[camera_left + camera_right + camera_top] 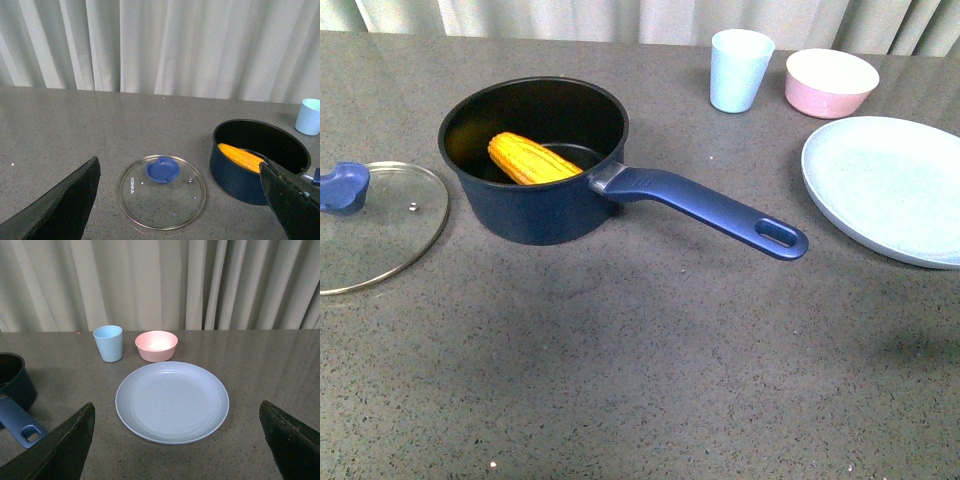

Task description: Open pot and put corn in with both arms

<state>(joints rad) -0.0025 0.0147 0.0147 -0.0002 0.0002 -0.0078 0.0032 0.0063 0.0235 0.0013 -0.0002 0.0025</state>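
Note:
The navy blue pot (535, 215) stands uncovered on the grey table, its long handle (710, 208) pointing right and toward me. The yellow corn (532, 160) lies inside it, leaning against the wall; it also shows in the left wrist view as the corn (240, 156) in the pot (240, 182). The glass lid (370, 230) with its blue knob (344, 187) lies flat on the table left of the pot. My left gripper (180, 205) hangs open above the lid (161, 192), holding nothing. My right gripper (177, 445) is open above the plate. Neither arm shows in the front view.
A large pale blue plate (890, 185) sits at the right. Behind it stand a light blue cup (740, 70) and a pink bowl (831, 82). Curtains hang along the table's far edge.

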